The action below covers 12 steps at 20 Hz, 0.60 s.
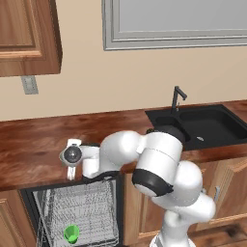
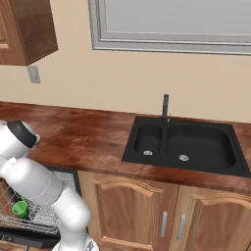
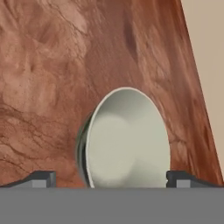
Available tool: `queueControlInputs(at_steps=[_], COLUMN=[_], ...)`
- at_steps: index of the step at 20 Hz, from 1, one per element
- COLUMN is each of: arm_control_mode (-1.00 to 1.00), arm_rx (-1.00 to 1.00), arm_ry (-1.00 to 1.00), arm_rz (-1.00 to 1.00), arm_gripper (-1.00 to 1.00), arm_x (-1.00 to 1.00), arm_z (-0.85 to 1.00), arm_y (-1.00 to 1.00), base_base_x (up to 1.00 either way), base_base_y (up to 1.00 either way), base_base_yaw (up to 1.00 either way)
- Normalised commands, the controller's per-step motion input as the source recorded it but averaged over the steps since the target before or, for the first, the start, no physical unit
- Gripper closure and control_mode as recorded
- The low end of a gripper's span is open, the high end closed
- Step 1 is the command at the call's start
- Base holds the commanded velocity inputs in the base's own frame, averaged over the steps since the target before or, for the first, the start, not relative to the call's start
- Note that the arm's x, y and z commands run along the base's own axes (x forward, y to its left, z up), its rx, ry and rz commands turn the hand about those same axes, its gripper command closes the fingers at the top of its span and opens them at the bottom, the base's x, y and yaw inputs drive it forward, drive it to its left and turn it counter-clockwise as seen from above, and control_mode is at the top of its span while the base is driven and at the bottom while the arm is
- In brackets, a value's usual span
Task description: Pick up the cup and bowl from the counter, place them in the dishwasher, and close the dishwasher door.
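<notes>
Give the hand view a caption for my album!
The gripper, fingertips spread wide, looks down on the pale bowl over the reddish-brown counter.

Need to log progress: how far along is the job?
Done: the cup sits in the open dishwasher rack. In hand: the bowl lies between the fingertips of the gripper over the counter; whether the jaws clamp it can't be told. Left: rack the bowl, then close the door.
</notes>
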Motion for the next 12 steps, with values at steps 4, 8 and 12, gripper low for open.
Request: queueControlInputs(at_steps=[4, 8, 12], arm_control_mode=[-1.00, -1.00, -1.00], arm_rx=[0.00, 0.00, 0.00], arm_ry=[0.00, 0.00, 0.00], arm_rz=[0.00, 0.00, 0.00], arm_gripper=[1.00, 1.00, 1.00], arm_x=[0.11, 0.05, 0.01], arm_z=[-0.33, -0.22, -0.06], arm_y=[0.26, 0.02, 0.00], base_base_x=[0.00, 0.00, 0.00], base_base_y=[0.00, 0.00, 0.00], base_base_yaw=[0.00, 0.00, 0.00])
